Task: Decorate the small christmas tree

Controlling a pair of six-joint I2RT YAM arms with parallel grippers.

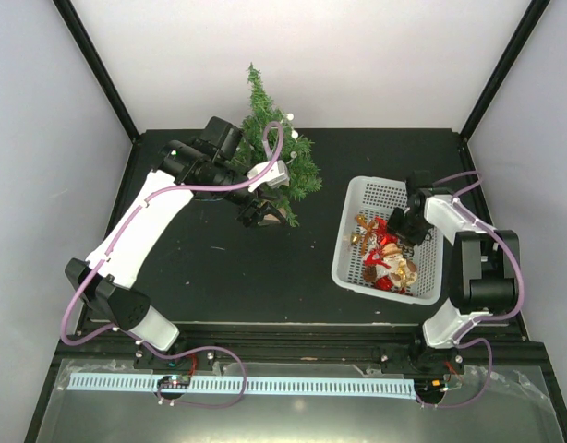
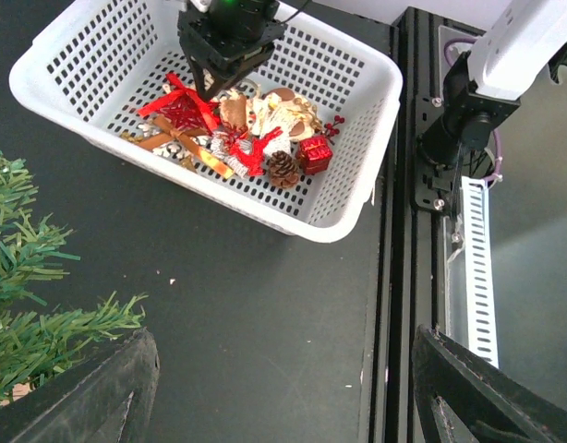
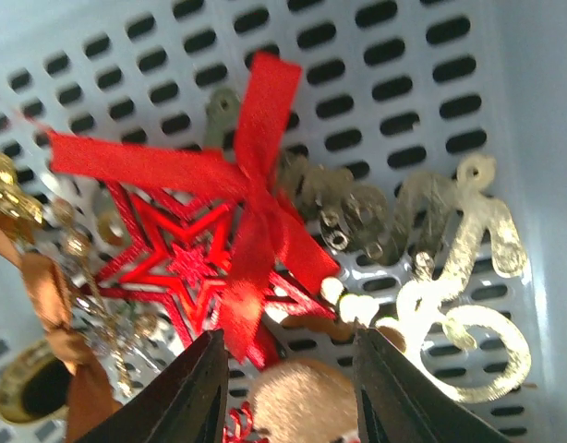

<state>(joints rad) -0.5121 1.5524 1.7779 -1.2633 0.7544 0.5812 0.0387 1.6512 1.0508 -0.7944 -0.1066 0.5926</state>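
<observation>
Have the small christmas tree [image 1: 274,148] standing on the table [image 1: 219,268] at its far side, left of centre, with the left gripper [image 1: 262,220] just before its lower branches. Find the basket [image 1: 376,194] off to the tree's right, apart from it, holding a heap of ornaments [image 1: 385,254] in its near half, with the right gripper [image 1: 397,233] inside, over the heap.

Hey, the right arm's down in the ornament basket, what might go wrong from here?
The right pincer hangs open over the red ribbon of the red star; closing on that loose tail alone may let the star slip. The star overlaps the gold lettering, so neighbours might lift too. The left pincer sits close beside the small christmas tree and might nudge it.
</observation>
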